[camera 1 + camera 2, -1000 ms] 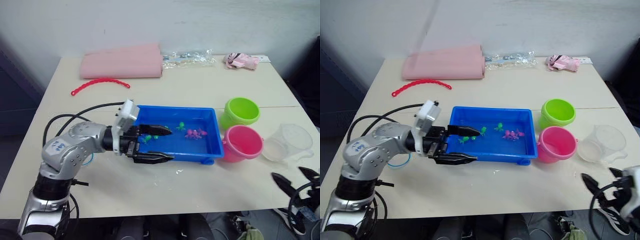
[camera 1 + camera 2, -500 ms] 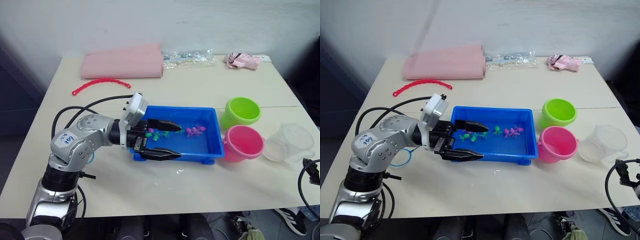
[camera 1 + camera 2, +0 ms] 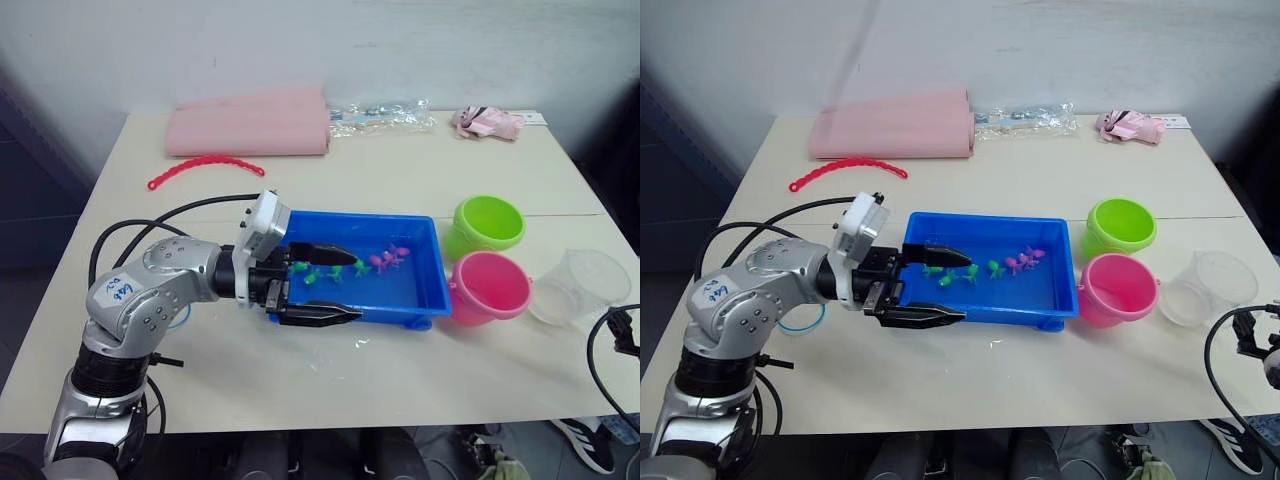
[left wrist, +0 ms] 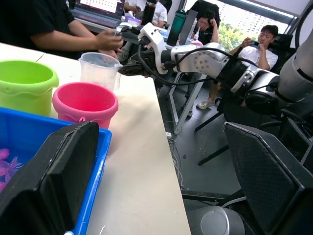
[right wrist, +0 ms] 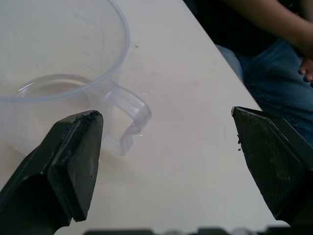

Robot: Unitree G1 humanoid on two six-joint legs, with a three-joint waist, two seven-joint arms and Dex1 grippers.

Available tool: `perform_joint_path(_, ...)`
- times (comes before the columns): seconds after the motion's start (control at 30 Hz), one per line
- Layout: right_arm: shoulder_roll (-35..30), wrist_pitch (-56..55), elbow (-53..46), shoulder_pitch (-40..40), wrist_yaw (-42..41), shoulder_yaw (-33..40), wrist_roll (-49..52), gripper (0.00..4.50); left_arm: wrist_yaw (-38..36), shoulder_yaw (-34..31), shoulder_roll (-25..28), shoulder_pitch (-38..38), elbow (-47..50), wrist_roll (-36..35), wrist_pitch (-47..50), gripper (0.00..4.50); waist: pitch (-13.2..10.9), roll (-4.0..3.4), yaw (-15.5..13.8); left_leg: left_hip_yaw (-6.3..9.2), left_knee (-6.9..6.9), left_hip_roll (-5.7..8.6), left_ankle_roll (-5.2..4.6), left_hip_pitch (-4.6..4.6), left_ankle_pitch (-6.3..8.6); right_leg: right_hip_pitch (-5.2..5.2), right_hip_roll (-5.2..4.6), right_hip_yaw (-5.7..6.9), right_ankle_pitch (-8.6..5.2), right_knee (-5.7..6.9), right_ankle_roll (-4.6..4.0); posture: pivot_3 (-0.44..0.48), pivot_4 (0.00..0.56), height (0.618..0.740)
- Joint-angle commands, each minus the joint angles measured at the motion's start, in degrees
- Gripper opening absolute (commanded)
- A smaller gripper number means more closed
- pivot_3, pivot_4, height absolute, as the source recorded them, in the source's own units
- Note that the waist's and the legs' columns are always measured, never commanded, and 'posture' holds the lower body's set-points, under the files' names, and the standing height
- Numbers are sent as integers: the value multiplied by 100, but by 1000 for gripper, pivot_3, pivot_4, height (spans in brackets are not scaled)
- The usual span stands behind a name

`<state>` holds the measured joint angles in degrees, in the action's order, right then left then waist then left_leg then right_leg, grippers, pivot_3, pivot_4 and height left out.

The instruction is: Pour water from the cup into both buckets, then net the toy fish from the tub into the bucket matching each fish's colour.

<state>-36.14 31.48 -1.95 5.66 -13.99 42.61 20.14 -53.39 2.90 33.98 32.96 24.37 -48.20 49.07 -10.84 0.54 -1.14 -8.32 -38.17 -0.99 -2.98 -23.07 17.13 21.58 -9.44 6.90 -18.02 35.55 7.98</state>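
Blue tub (image 3: pixel 412 296) sits mid table w/ the toy fish (image 3: pixel 388 258) all in it, green and pink, so no fish are netted yet. Left gripper (image 3: pixel 330 283) is spread wide over the tub's near-left corner, one finger inside, one outside the wall, holding nothing. The green bucket (image 3: pixel 487 224) and pink bucket (image 3: pixel 488 286) stand just right of the tub, touching each other; can't tell if they hold water. The cup (image 5: pixel 63 93) is right of the pink one w/ a bit of water in it, so pouring looks not done. Right gripper (image 5: pixel 166 161) is wide open near the cup handle, not gripping. Left to do, I think: pour, then net the fish.
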Motion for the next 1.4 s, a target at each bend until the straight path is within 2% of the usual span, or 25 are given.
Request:
perform_joint_path(0.03,-94,-262,111,-100,183,125,-166,4500,102,-173,35,3,243,-171,31,4434,0,-1,1,1,0,-1,1,0,-1,0,0,1,0,0,0,0,150,738)
perform_joint_path(0.6,182,-870,1039,-824,560,-208,-215,4500,193,-208,159,56,263,-211,42,4434,0,-4,93,0,0,-1,3,1,-3,0,2,0,0,2,0,0,150,738)
perform_joint_path(0.67,232,-1000,1188,-925,531,-228,-173,3938,202,-212,176,72,270,-206,44,4500,0,-4,120,0,0,-1,3,1,-3,0,2,0,0,2,0,0,150,738)
perform_joint_path(0.73,313,-1063,1322,-1045,483,-186,-52,3168,216,-223,192,77,292,-218,58,4500,0,-4,127,0,0,-1,5,1,-6,0,2,1,0,4,0,0,150,738)
perform_joint_path(1.17,393,-1392,1984,-1523,466,-212,85,3168,340,-275,271,11,391,-335,113,4500,-1,-7,136,0,1,-1,5,1,-8,0,2,-1,0,6,0,0,150,738)
perform_joint_path(1.27,375,-1459,2125,-1600,411,-242,103,2377,381,-261,254,-1,396,-336,95,4500,-1,-8,137,0,1,-1,5,2,-8,0,2,-1,0,6,0,0,150,738)
perform_joint_path(1.37,391,-1473,2227,-1707,324,-201,233,1041,400,-247,246,-6,399,-321,71,4500,-1,-8,137,0,1,-1,5,2,-8,0,2,-1,0,6,0,0,150,738)
perform_joint_path(1.4,389,-1472,2244,-1726,292,-199,265,476,405,-243,244,-7,399,-318,67,4500,-2,-8,136,0,1,-1,5,1,-8,0,2,-1,0,6,0,0,150,738)
